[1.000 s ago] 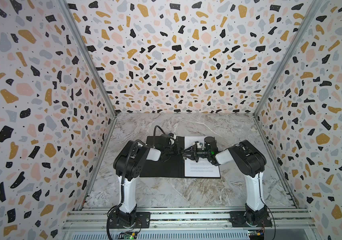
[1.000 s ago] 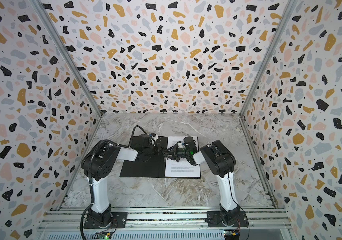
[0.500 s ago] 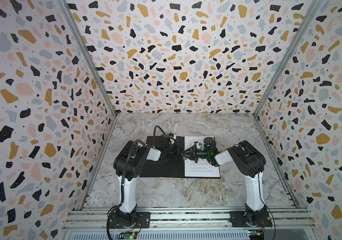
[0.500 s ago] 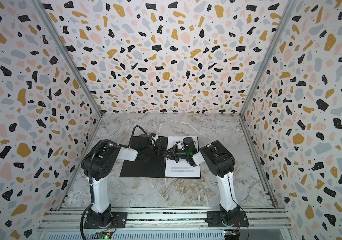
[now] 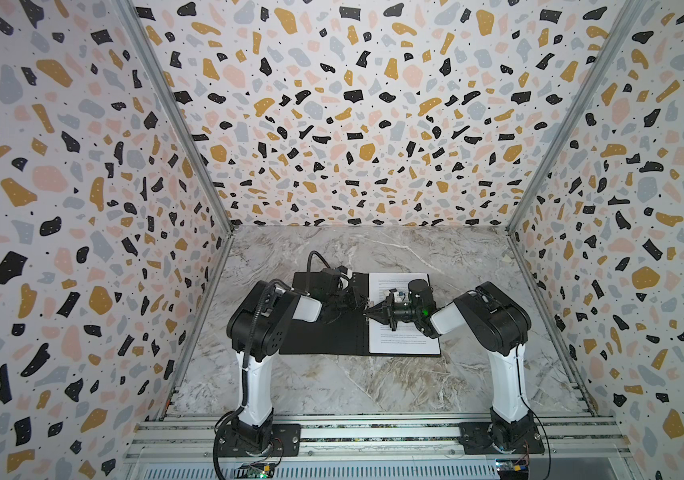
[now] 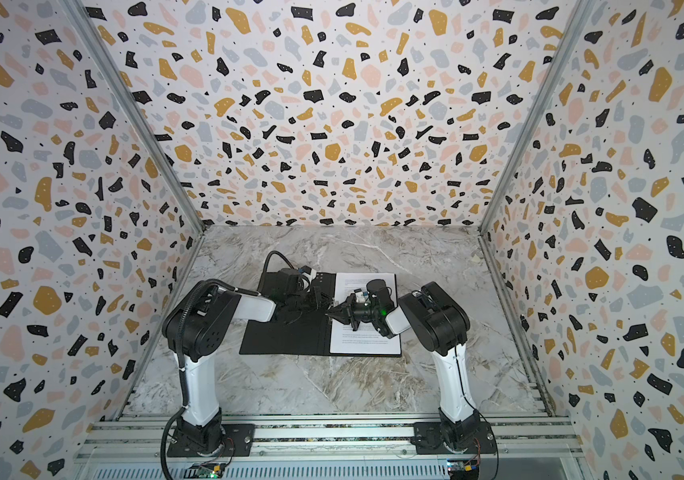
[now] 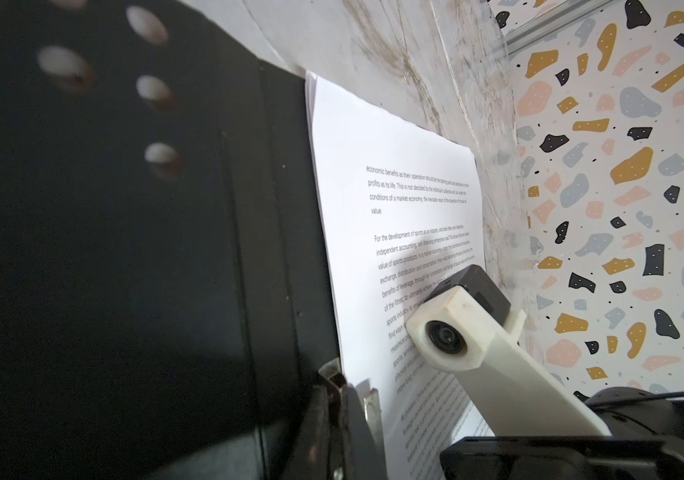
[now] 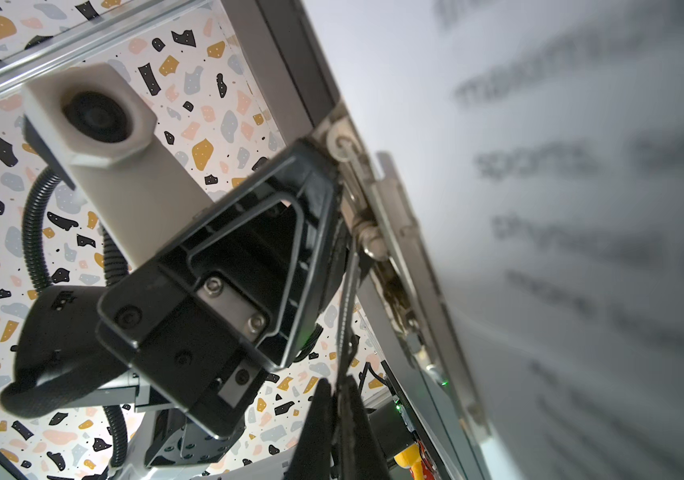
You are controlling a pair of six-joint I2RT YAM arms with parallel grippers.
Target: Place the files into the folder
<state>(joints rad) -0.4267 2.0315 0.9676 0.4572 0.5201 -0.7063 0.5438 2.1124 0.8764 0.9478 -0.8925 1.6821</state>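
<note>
The folder (image 5: 323, 336) (image 6: 286, 336) lies open on the marble table, black inside up. The files (image 5: 402, 336) (image 6: 365, 336), white printed sheets, rest stacked on its right half. Both grippers meet at the metal spine clip (image 8: 377, 208) in the middle. My left gripper (image 5: 354, 298) (image 7: 340, 390) is shut, its tips against the clip at the edge of the files (image 7: 394, 208). My right gripper (image 5: 368, 314) (image 8: 334, 399) points left over the sheets and is shut on a thin dark strip (image 8: 348, 311) that runs up to the clip, apparently its lever.
Terrazzo-patterned walls close in the table on three sides. The aluminium rail (image 5: 373, 434) with both arm bases runs along the front edge. The left arm's black cable (image 5: 315, 259) loops above the folder's far edge.
My right gripper's jaws have closed at the spine clip. Both arms have stayed almost where they were.
</note>
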